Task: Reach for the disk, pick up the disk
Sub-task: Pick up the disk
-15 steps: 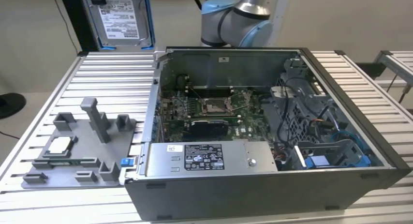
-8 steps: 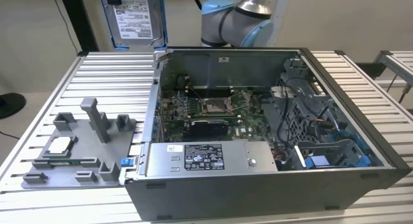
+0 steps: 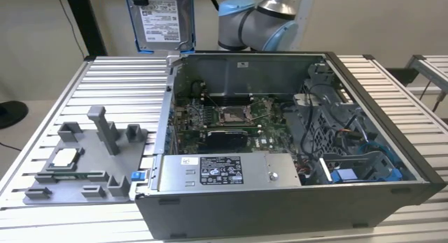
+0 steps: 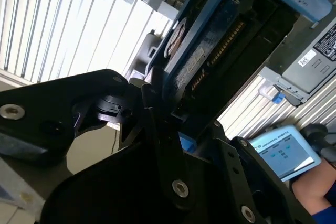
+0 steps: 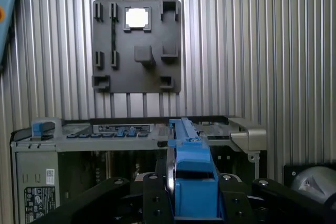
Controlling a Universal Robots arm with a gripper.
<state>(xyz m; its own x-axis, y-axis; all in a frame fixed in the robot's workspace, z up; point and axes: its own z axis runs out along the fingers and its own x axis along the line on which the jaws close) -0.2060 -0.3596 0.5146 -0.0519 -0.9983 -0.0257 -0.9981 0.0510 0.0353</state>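
Ribbed table | open case centre | tray lower left of exterior view | disk aloft, upper left of centre | gripper clamped on disk, both wrist views

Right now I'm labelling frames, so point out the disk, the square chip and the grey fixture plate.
disk (image 3: 161, 20): exterior view, on its white label.
square chip (image 5: 137, 18): first wrist view, on its silver top.
grey fixture plate (image 5: 137, 74): first wrist view, on its bare base.
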